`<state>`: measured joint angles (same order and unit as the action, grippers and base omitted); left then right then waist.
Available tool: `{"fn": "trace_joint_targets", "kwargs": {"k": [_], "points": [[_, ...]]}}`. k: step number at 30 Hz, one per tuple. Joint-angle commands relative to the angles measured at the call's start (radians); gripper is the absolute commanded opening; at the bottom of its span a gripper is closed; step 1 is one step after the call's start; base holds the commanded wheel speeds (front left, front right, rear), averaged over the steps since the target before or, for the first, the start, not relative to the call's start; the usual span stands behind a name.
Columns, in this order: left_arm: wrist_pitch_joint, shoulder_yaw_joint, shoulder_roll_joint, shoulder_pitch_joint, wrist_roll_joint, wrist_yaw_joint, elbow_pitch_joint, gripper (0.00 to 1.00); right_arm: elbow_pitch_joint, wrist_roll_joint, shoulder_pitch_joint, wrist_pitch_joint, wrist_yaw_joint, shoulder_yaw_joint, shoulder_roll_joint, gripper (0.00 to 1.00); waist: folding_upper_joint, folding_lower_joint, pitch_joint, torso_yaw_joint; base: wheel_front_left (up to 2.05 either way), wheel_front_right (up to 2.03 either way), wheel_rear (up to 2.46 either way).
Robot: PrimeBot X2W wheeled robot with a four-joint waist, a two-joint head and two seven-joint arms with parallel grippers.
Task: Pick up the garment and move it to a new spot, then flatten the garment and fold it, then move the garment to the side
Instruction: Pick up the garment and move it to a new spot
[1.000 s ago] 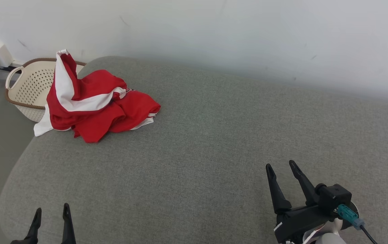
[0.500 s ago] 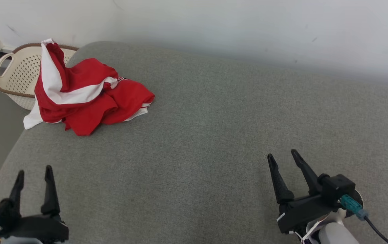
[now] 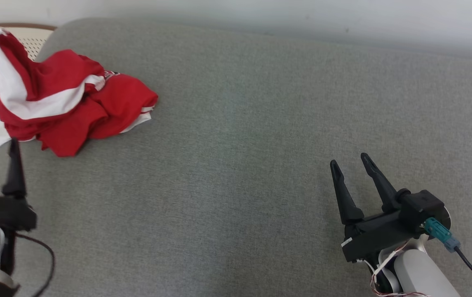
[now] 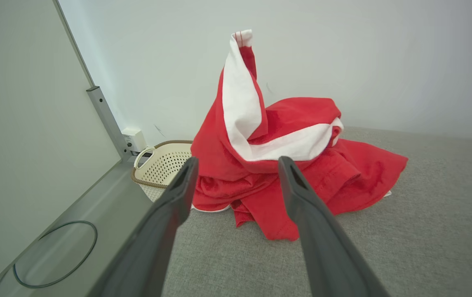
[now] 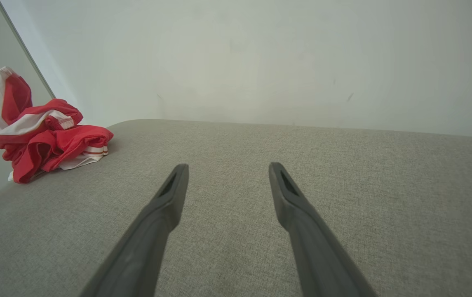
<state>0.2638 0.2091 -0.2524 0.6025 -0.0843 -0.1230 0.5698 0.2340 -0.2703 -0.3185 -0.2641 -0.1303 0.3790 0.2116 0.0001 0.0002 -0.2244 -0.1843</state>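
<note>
My left gripper (image 4: 238, 160) had advanced on the crumpled red-and-white shirt (image 3: 71, 107) — spread, empty, like my right gripper (image 3: 348, 158) — so grasping seemed next.

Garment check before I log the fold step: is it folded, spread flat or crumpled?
Crumpled. The garment lies in a rumpled heap on the grey cushion, layers overlapping, one white-striped end standing up in a peak.

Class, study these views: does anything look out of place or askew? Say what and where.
The garment lies crumpled at the far left corner of the grey surface, one end sticking up, beside the basket. Nothing else stands out.
</note>
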Motion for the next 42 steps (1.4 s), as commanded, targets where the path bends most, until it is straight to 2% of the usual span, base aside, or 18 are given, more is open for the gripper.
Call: {"fn": "trace_joint_targets", "kwargs": {"k": [1,7,15,33,34,36,37,42], "points": [[0.001,-0.008,-0.031,0.045,0.001,-0.006,0.033,1.0,-0.009,0.01,-0.011,-0.001,-0.001,0.0,0.005,1.0,-0.0001,-0.0002,-0.044,0.028,0.0,0.0,0.0],[0.001,-0.037,-0.108,0.169,0.006,-0.005,0.144,1.0,-0.028,0.019,-0.025,-0.001,-0.001,-0.003,0.008,1.0,-0.0001,-0.0002,-0.097,0.049,0.0,0.0,0.0],[0.001,-0.043,-0.164,0.32,-0.022,-0.006,0.284,1.0,-0.044,0.019,-0.057,-0.001,-0.001,-0.006,0.008,1.0,-0.0001,-0.0002,-0.165,0.078,0.0,0.0,0.0],[0.001,-0.013,-0.167,0.455,-0.088,0.018,0.482,1.0,-0.049,0.011,-0.069,-0.001,-0.001,-0.035,-0.008,1.0,-0.0001,-0.0002,-0.215,0.126,0.0,0.0,0.0],[0.001,-0.008,-0.166,0.459,-0.095,0.017,0.489,0.97,-0.048,0.011,-0.069,-0.001,-0.001,-0.036,-0.009,1.0,-0.0001,-0.0002,-0.216,0.127,0.0,0.0,0.0],[0.001,-0.006,-0.164,0.461,-0.1,0.013,0.497,0.14,-0.047,0.009,-0.068,-0.001,-0.001,-0.039,-0.012,1.0,-0.0001,-0.0002,-0.216,0.127,0.0,0.0,0.0],[0.001,-0.004,-0.16,0.463,-0.108,0.012,0.501,0.0,-0.046,0.01,-0.068,-0.001,-0.001,-0.04,-0.013,1.0,-0.0001,-0.0002,-0.215,0.127,0.0,0.0,0.0],[0.001,-0.014,-0.145,0.476,-0.127,0.0,0.438,0.0,-0.041,0.007,-0.061,-0.001,-0.001,-0.047,-0.02,1.0,-0.0001,-0.0002,-0.201,0.122,0.0,0.0,0.0]]}}
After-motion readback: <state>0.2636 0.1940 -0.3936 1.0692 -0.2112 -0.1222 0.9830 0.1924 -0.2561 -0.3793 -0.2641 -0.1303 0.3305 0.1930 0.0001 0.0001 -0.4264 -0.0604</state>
